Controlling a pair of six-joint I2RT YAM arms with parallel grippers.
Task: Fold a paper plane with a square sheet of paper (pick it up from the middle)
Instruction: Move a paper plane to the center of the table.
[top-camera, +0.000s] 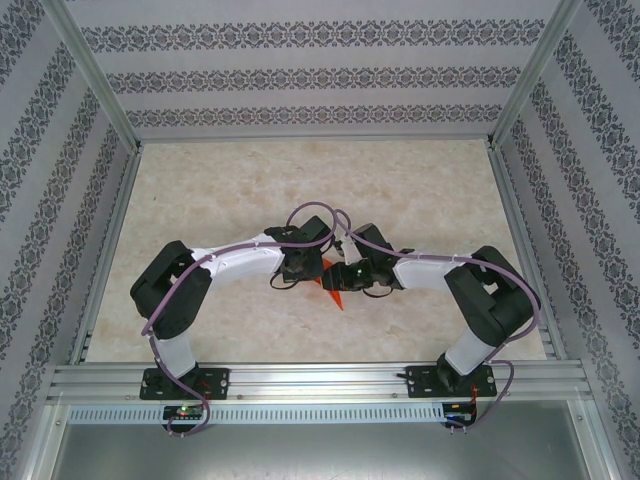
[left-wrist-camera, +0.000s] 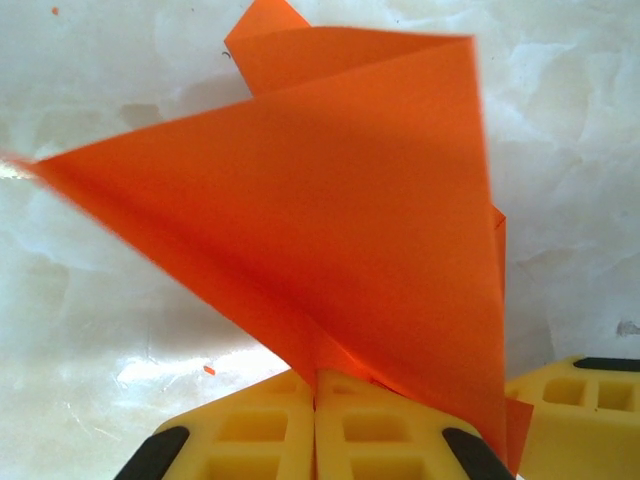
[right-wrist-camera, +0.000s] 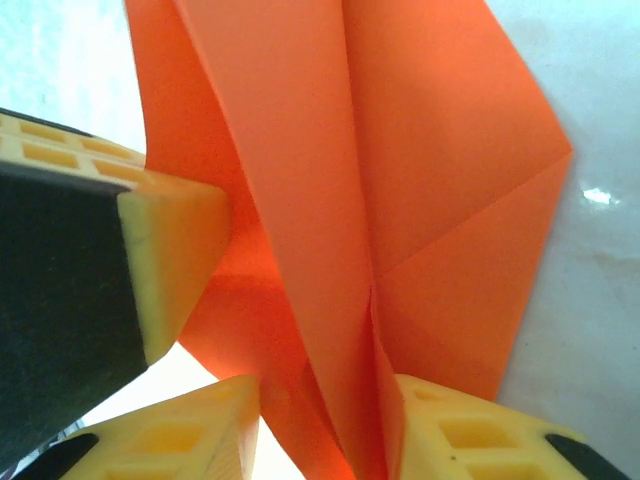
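Paper plane (left-wrist-camera: 330, 220) bright orange; table (top-camera: 250, 190) cream, seemingly marbled.

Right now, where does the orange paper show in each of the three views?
Top external: the orange paper sits mid-table, a small patch between the two wrists.
Left wrist: the paper spans most of the picture, rising from the left gripper, which is shut on it.
Right wrist: the paper runs down the centre, passing between the fingers of the right gripper.
Shared landmark: the pale marbled table behind the paper.

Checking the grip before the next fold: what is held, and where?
The left gripper pinches the folded orange paper by its folded edge. The right gripper straddles it; grip unclear.
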